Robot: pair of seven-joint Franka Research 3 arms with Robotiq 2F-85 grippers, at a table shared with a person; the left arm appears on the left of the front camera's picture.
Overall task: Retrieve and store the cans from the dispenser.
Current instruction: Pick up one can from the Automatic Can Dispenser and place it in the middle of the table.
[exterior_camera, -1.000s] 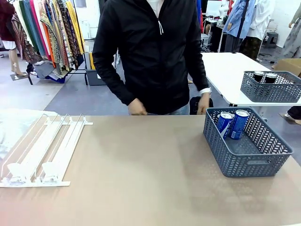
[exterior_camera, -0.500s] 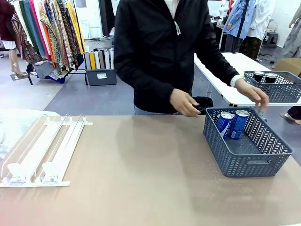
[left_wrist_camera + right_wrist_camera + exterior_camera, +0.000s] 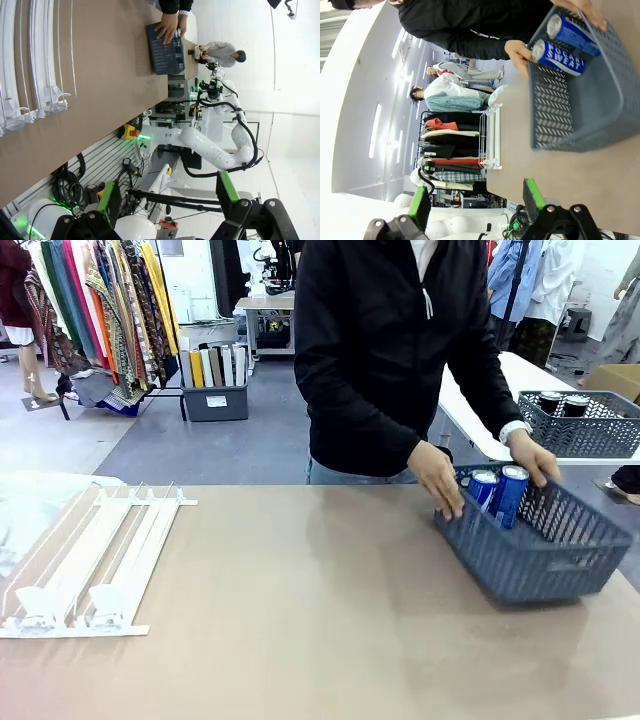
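The left gripper hung open and empty off the table's edge, the white dispenser well ahead of its fingers with bare lanes. The right gripper was likewise spread and held nothing. Far beyond it, two blue cans leaned in the grey basket gripped by the person's hands.
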